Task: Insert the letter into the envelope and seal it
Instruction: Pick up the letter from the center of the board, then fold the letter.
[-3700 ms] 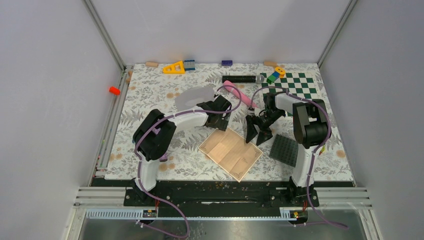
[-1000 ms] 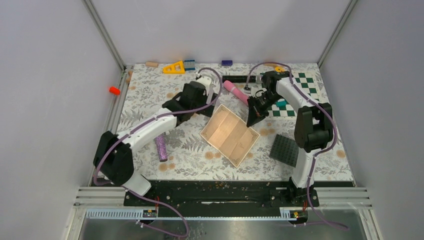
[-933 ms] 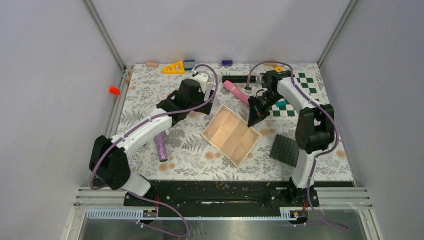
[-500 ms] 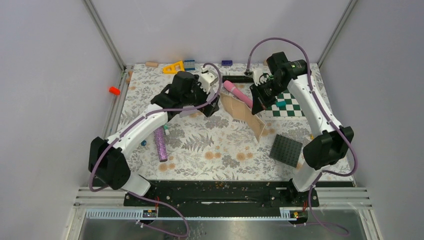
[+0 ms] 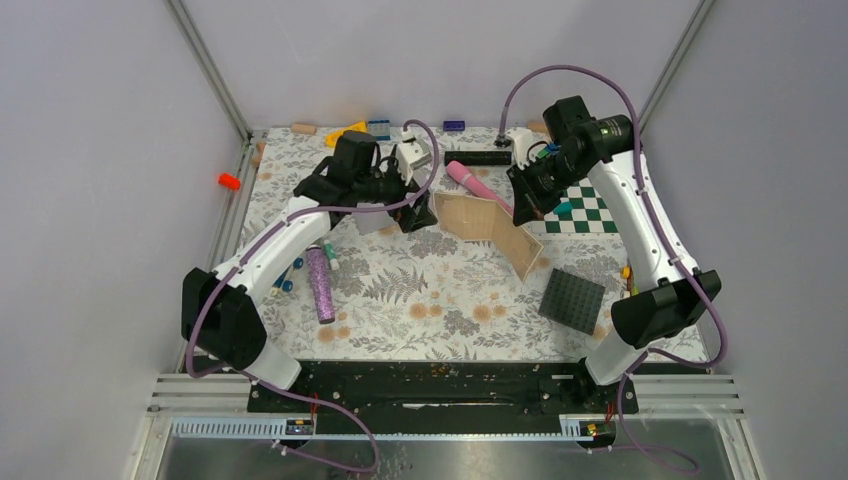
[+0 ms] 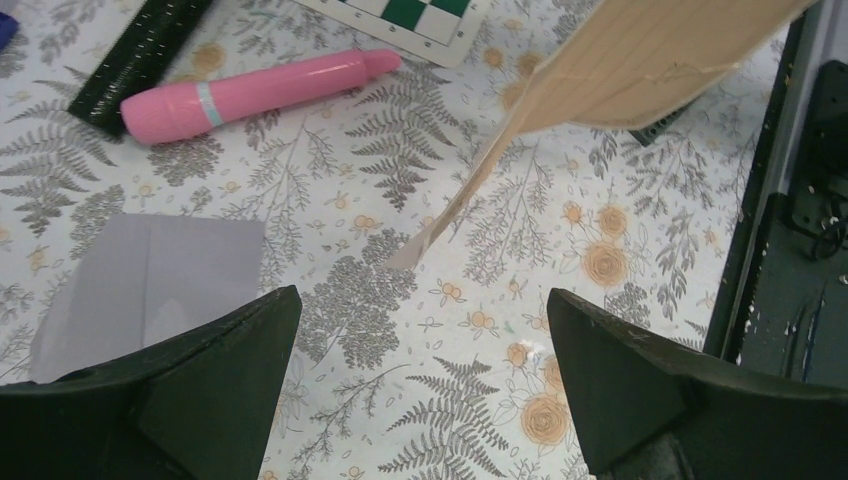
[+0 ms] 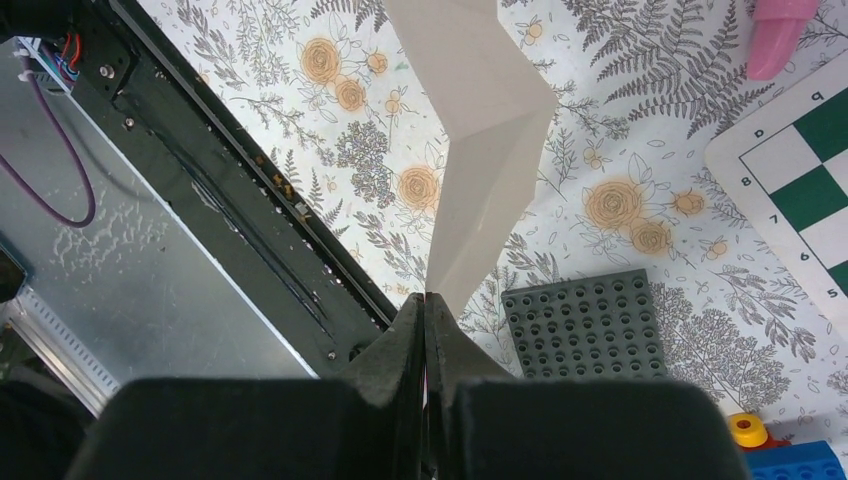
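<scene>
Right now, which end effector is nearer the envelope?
Left. The open left end effector is right above the envelope's edge. The right end effector, pinching the letter, is farther off to the right.

From above, my left arm (image 5: 290,225) covers most of the envelope (image 5: 371,220). Both wrist cameras cut the letter (image 6: 640,60) off at the top edge. The far-edge toys (image 5: 345,133) include a yellow triangle and a blue brick.
</scene>
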Controlling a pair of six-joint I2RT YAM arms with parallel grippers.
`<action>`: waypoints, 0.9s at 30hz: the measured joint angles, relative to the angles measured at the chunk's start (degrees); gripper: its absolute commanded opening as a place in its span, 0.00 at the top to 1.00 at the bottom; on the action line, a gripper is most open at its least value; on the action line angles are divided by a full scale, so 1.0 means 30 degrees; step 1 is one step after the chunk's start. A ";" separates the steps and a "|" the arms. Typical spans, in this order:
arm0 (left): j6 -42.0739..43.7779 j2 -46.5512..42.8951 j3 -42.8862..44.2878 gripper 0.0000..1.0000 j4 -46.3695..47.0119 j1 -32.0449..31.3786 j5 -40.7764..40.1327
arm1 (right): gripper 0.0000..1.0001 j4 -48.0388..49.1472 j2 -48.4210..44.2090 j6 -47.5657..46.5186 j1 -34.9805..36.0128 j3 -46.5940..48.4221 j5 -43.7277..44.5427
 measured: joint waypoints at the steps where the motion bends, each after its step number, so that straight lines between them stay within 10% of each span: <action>1: 0.0109 -0.0015 -0.0138 0.02 0.0015 -0.0073 0.0160 | 1.00 -0.0051 0.0000 -0.0007 0.0000 0.0102 -0.0015; 18: 0.0714 -0.0211 -0.1173 0.41 0.0262 -0.0605 0.0976 | 1.00 -0.1552 0.0437 -0.0007 0.0000 0.1960 -0.1574; 21: 0.0612 -0.0277 -0.1173 0.54 0.0284 -0.0714 0.1064 | 1.00 -0.1683 0.0685 -0.0007 0.0000 0.1960 -0.1880; 24: 0.0561 -0.0328 -0.1188 0.92 0.0321 -0.0794 0.1188 | 1.00 -0.1741 0.0867 -0.0007 0.0000 0.1960 -0.1974; 27: 0.0605 -0.0452 -0.1443 0.99 0.0423 -0.0794 0.1392 | 1.00 -0.1763 0.0969 -0.0007 0.0000 0.1960 -0.1982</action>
